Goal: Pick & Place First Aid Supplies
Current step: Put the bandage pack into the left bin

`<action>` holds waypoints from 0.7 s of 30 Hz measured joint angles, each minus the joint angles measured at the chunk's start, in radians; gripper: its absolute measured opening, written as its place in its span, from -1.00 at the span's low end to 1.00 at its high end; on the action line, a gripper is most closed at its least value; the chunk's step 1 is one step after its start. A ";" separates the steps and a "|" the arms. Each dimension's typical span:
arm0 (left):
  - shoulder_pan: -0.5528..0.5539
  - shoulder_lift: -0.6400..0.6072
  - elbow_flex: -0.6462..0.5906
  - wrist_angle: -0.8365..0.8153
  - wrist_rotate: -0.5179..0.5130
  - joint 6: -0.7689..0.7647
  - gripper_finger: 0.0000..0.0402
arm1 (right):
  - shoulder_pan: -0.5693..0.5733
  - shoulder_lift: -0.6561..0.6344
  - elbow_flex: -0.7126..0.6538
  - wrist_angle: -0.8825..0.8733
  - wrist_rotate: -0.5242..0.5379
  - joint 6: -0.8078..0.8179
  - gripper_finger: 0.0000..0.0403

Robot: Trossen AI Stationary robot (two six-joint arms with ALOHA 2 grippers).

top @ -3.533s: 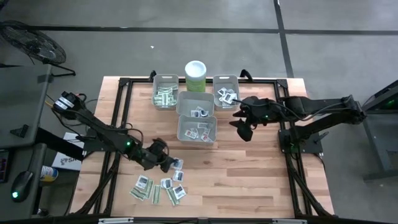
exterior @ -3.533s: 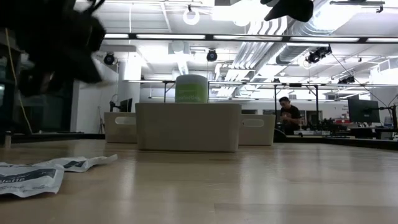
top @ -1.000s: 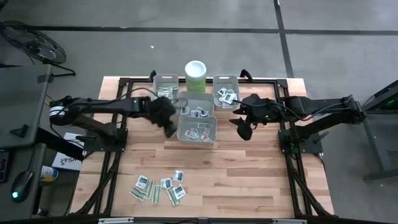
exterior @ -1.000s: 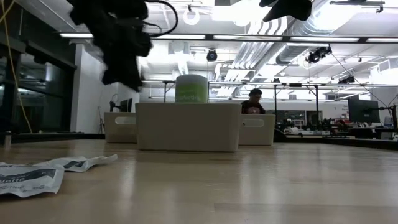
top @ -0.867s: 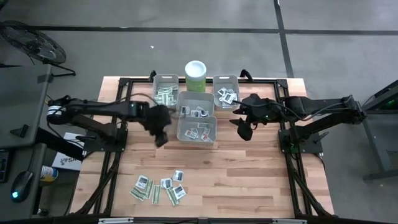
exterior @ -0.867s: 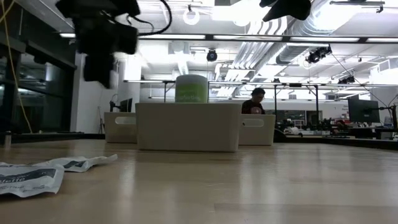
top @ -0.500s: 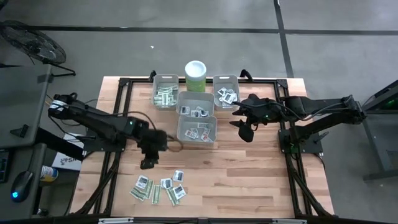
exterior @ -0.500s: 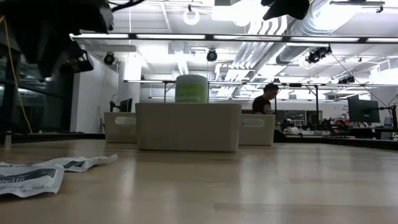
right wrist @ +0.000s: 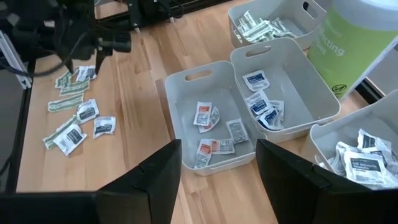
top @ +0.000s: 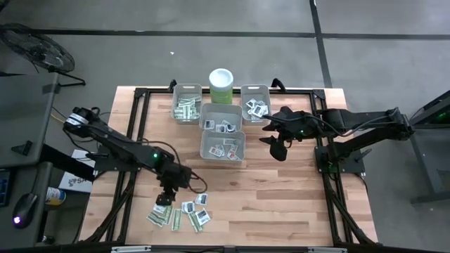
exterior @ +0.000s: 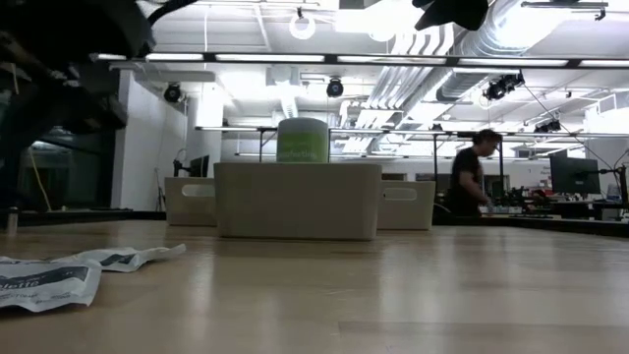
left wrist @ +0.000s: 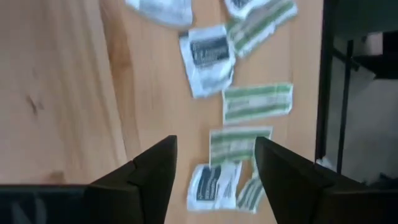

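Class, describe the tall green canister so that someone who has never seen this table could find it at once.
Start at the far edge of the wooden table, where four grey bins cluster. The canister stands upright between the two rearmost bins. It alone is round, pale green with a white lid, and taller than every bin.

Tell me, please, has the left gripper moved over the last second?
Yes. The left gripper has travelled from beside the grey bins toward the table's near edge, and now hangs open over the loose packets.
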 joint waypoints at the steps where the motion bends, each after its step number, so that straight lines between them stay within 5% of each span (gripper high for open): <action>1: -0.006 0.017 -0.002 0.005 0.004 0.000 0.07 | 0.000 0.000 0.000 0.000 0.000 0.000 -0.01; 21: -0.037 0.226 -0.018 0.113 0.158 0.032 0.08 | 0.000 0.000 0.000 -0.001 -0.028 0.000 0.00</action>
